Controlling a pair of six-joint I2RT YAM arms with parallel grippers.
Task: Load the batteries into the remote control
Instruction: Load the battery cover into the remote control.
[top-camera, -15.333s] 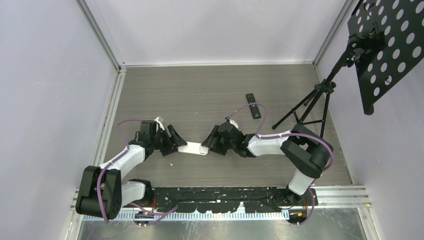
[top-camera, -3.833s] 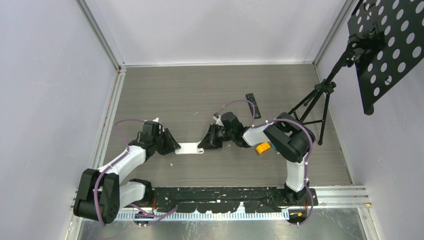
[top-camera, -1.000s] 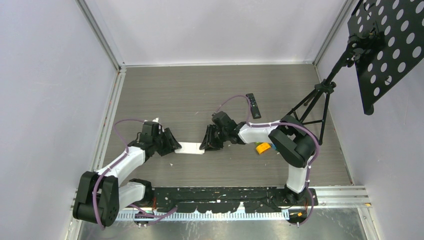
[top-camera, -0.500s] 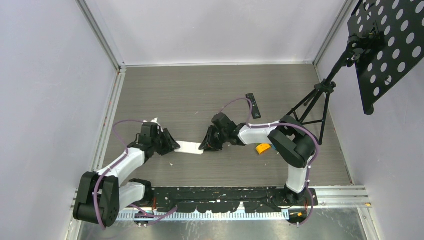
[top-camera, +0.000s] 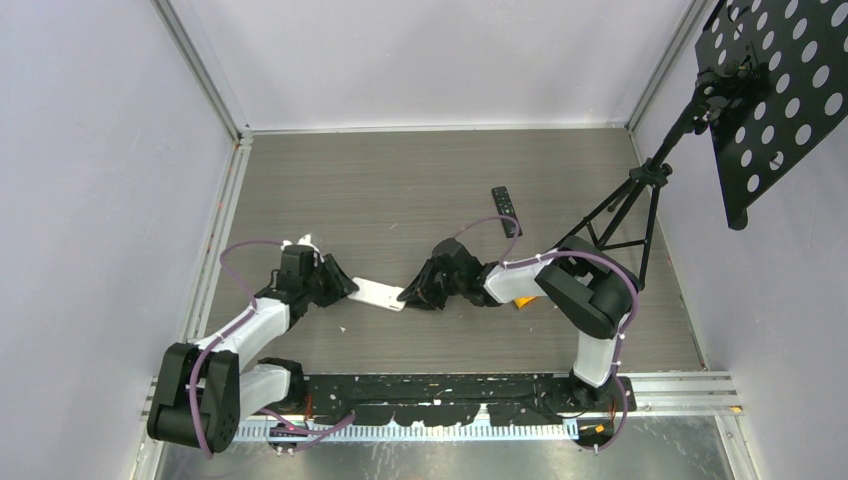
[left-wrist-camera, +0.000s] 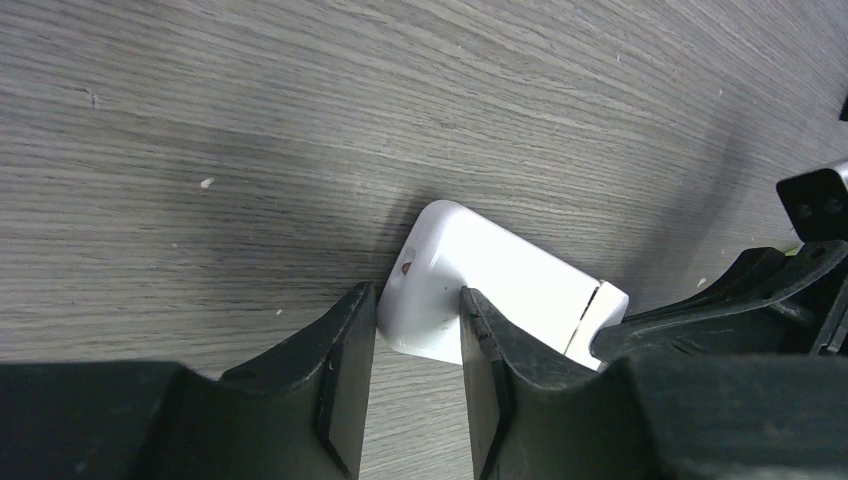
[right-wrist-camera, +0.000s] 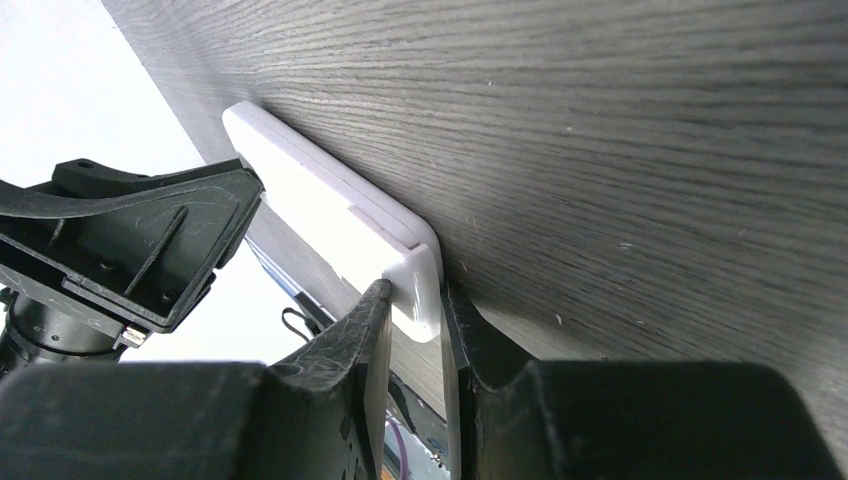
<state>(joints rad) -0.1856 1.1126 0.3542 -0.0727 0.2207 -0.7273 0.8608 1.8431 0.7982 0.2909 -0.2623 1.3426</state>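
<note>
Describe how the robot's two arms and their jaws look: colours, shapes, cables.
Both the left arm and the right arm have white link shells between bulky black joints. A purple cable loops along each. The jaws are matte black, broad, wedge-shaped plates.

Arm hardware, logged from the remote console: two arms, same build.
Left arm (top-camera: 250, 322) and right arm (top-camera: 515, 283) both have smooth white link shells between bulky black joint housings, and I see a thin purple cable (top-camera: 228, 258) looping loose along each. The fingers (left-wrist-camera: 340, 370) are matte black moulded plastic, wedge-shaped, with ridged inner edges and light scuffing.
</note>
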